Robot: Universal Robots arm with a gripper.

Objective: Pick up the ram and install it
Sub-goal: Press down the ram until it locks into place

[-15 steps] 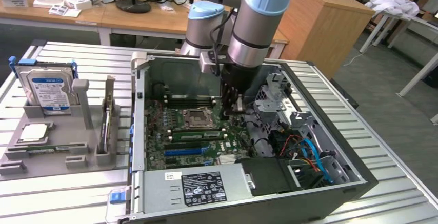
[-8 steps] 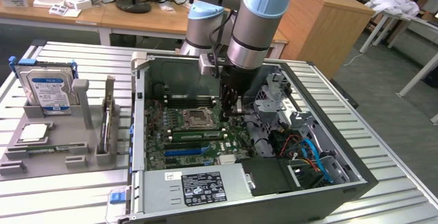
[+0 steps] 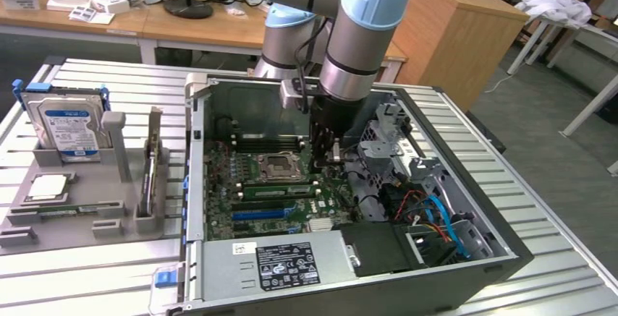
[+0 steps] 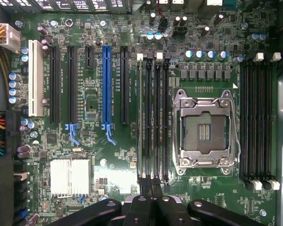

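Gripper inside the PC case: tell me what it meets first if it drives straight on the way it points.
Probably the memory slots beside the processor socket; the gripper points at the motherboard there. Depth is unclear.

Open computer case (image 3: 202, 186) at frame centre: access is from above, bounded by its upright walls. The arm (image 3: 352, 48) descends mid-case; the drive cage (image 3: 391, 139) and cable bundle (image 3: 435, 218) crowd the right half, the power supply (image 3: 280, 262) the lower edge. Over the motherboard (image 4: 132, 155), the raised socket frame (image 4: 205, 132) stands between slot banks, with a silver heatsink (image 4: 70, 176) at lower left.
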